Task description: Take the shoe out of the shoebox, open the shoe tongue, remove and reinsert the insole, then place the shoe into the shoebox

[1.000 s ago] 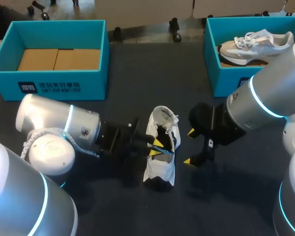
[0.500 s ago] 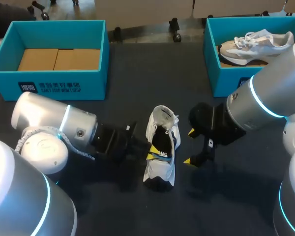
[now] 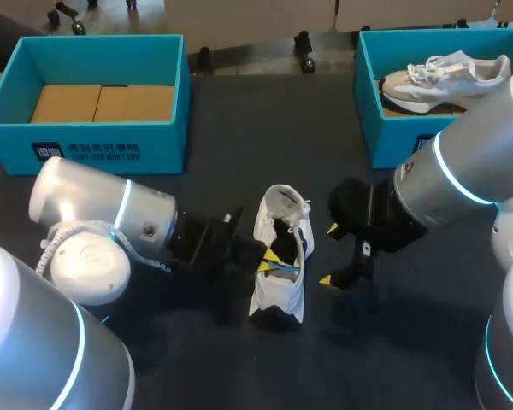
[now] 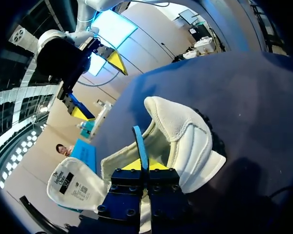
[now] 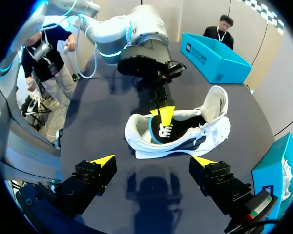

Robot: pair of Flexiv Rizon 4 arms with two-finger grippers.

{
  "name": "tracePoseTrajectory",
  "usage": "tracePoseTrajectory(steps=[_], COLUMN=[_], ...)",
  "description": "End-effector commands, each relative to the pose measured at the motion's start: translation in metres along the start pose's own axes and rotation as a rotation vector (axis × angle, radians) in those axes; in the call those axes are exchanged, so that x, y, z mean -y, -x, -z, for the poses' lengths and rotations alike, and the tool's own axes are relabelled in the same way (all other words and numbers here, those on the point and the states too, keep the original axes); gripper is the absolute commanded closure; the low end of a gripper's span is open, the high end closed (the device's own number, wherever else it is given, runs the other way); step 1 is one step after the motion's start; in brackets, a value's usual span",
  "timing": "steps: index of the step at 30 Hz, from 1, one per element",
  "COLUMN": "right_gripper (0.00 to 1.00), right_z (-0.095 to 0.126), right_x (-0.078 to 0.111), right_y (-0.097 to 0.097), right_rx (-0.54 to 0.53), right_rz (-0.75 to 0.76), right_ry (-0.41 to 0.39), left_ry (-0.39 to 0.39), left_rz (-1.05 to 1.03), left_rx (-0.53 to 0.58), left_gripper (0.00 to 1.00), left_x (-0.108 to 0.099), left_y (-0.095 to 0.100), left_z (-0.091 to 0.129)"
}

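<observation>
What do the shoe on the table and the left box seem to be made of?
Shoe: matte white fabric upper, pebbled weave at the heel; dark sole, probably rubber. Left box: likely cardboard, matte teal, thin straight walls, brown board floor.

Dark table (image 3: 239,128) — far right, 2nd teal box (image 3: 393,141) w/ grey-white sneaker (image 3: 445,77) inside.

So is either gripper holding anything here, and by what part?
The left gripper pinches the blue insole by its edge, inside the white shoe. The right gripper is open, holding nothing.
</observation>
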State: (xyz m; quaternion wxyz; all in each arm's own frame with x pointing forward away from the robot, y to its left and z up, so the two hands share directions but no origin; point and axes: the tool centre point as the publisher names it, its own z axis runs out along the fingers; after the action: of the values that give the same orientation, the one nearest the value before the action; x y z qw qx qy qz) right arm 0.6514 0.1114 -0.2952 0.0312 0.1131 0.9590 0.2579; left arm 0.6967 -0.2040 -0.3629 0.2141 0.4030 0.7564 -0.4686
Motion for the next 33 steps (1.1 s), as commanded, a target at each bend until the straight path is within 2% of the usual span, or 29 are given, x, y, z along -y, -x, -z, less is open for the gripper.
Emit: tracePoseTrajectory(steps=[1, 4, 7, 10, 12, 25, 27, 28, 29, 30, 33], right_gripper=[0.00, 0.00, 0.00, 0.00, 0.00, 0.00, 0.00, 0.00, 0.00, 0.00, 0.00], right_z=[0.000, 0.000, 0.000, 0.000, 0.000, 0.000, 0.000, 0.000, 0.000, 0.000, 0.000], right_x=[0.001, 0.001, 0.001, 0.001, 0.001, 0.001, 0.001, 0.001, 0.001, 0.001, 0.001], right_y=[-0.001, -0.001, -0.001, -0.001, -0.001, -0.001, -0.001, -0.001, -0.001, -0.001, -0.001], right_rx=[0.001, 0.001, 0.001, 0.001, 0.001, 0.001, 0.001, 0.001, 0.001, 0.001, 0.001], right_rz=[0.001, 0.001, 0.001, 0.001, 0.001, 0.001, 0.001, 0.001, 0.001, 0.001, 0.001], right_ry=[0.003, 0.003, 0.003, 0.003, 0.003, 0.003, 0.003, 0.003, 0.003, 0.003, 0.003], left_ry=[-0.014, -0.040, -0.061, -0.072, -0.083, -0.052, -0.055, -0.055, -0.055, -0.056, -0.059], left_rz=[0.015, 0.019, 0.016, 0.022, 0.028, 0.044, 0.054, 0.053, 0.053, 0.048, 0.043], left_rx=[0.016, 0.024, 0.031, 0.031, 0.023, -0.017, -0.007, -0.005, -0.004, 0.000, 0.004], left_gripper=[0.64, 0.61, 0.65, 0.82, 1.00, 1.00, 0.52, 0.20, 0.05, 0.01, 0.00], left_x=[0.006, 0.016, 0.024, 0.028, 0.029, 0.022, 0.026, 0.027, 0.028, 0.029, 0.033], left_y=[0.002, 0.005, 0.007, 0.008, 0.006, -0.003, 0.001, 0.003, 0.004, 0.006, 0.012], left_z=[0.001, 0.007, 0.011, 0.011, 0.010, 0.008, 0.013, 0.015, 0.017, 0.019, 0.025])
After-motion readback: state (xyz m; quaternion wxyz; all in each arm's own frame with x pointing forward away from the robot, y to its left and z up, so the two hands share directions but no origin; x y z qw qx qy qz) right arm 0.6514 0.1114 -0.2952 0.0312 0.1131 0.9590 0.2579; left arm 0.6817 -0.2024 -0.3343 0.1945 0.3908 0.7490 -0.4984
